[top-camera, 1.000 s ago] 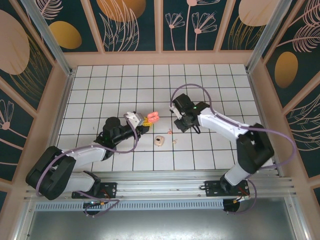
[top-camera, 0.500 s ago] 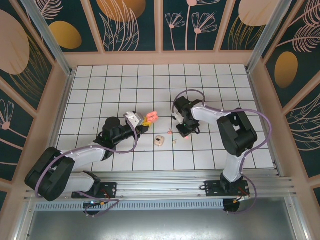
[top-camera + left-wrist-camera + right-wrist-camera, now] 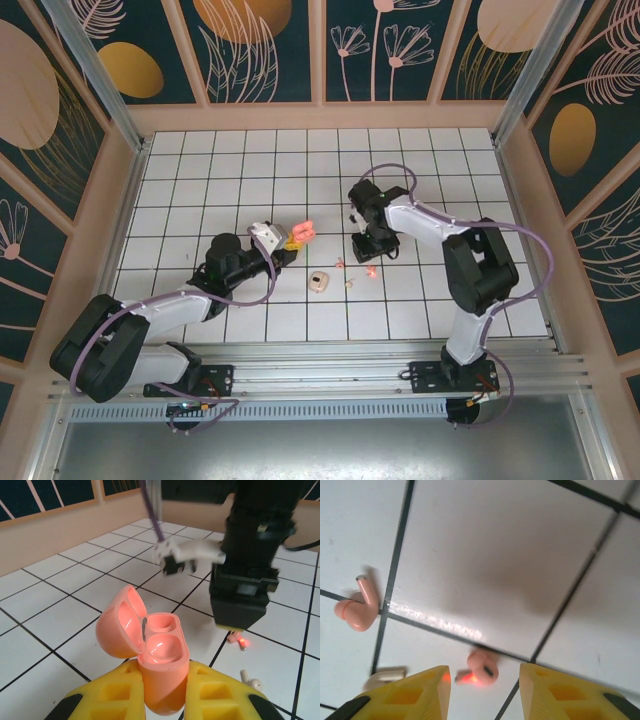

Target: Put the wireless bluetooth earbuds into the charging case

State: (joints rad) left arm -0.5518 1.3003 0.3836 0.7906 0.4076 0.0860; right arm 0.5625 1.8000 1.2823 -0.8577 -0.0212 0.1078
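My left gripper is shut on the open salmon-pink charging case, both of its wells empty; from above the charging case sits at the left gripper. My right gripper is open, its yellow fingers standing either side of a pink earbud with a red light, which lies loose on the tile. From above that earbud lies just below the right gripper. A second pink earbud and a cream earbud lie to its left.
A cream pebble-shaped case sits on the white tiled floor between the arms. Wooden walls ring the tiled area. The right arm's black wrist hangs close in front of the held case.
The right gripper has opened and the red-lit pink earbud now lies on the tile between its fingers. The right arm has folded in and shifted slightly. The left arm has stayed still.
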